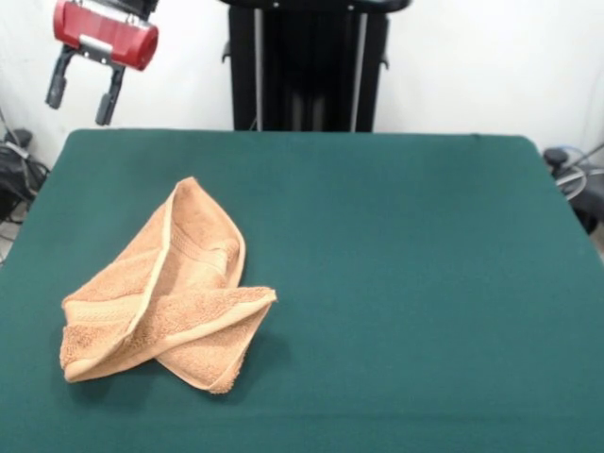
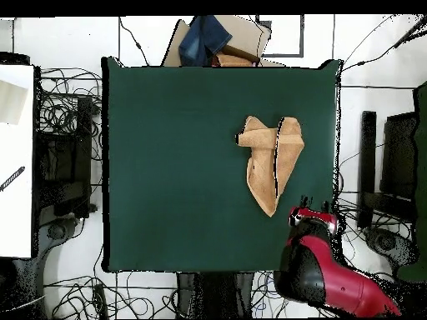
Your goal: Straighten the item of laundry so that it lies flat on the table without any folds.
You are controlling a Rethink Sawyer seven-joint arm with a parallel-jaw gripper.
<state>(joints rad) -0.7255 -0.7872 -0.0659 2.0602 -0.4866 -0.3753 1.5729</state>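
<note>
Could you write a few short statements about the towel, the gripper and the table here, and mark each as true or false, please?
1. The towel lies flat with no folds. False: it is crumpled, with parts folded over each other.
2. The gripper holds nothing. True: its two fingers hang apart in the air, away from the towel.
3. The towel is peach-orange with a paler hemmed edge. True.
4. The towel sits at the middle of the table. False: in the overhead view it lies towards one side, near the table's edge.
5. The gripper rests on the table surface. False: in the front view it hangs above the table's far corner.
</note>
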